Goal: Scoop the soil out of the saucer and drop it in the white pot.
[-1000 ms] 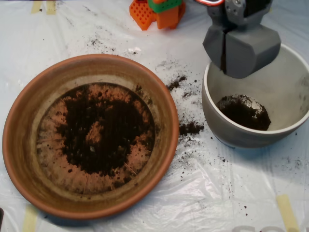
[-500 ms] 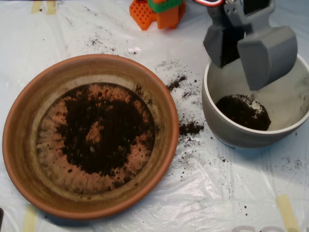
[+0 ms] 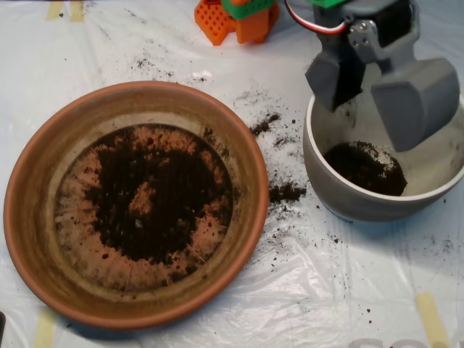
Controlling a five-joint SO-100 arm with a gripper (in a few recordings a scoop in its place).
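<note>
- Overhead view, surface: table covered w/ wrinkled white plastic sheet (image 3: 217,304); yellowish tape strips (image 3: 433,319) at the edges, top left and bottom.
- Orange and green plastic block (image 3: 239,18) at top edge, centre, partly cropped.
- Saucer (image 3: 29,181): large terracotta dish, left half of view, flat on the sheet. Wide sloping rim, stained bottom.
- Soil (image 3: 156,192): dark patch approx. centred on saucer bottom; bare orange ring around it, plus one bare spot inside the patch, left of centre.
- White pot (image 3: 341,196): right side, just beside saucer, not touching it. Off-white inside, greyish outer wall; right rim cropped by the view's edge.
- Soil in pot (image 3: 366,168): dark heap on the pot floor, toward the lower wall.
- Spilled soil (image 3: 286,192): clump on the sheet btw. saucer and pot; smaller crumbs scattered above it and just beyond top rim of saucer.
- Scoop (image 3: 370,90): grey clamshell, above the pot's upper rim. Jaws released, two halves spread apart w/ a clear gap; pot interior seen btw. them. Left half small and dark, right half larger, over the pot's right interior. No soil seen on the shells.
- Arm (image 3: 377,29): dark servo body and wires enter from top right.
</note>
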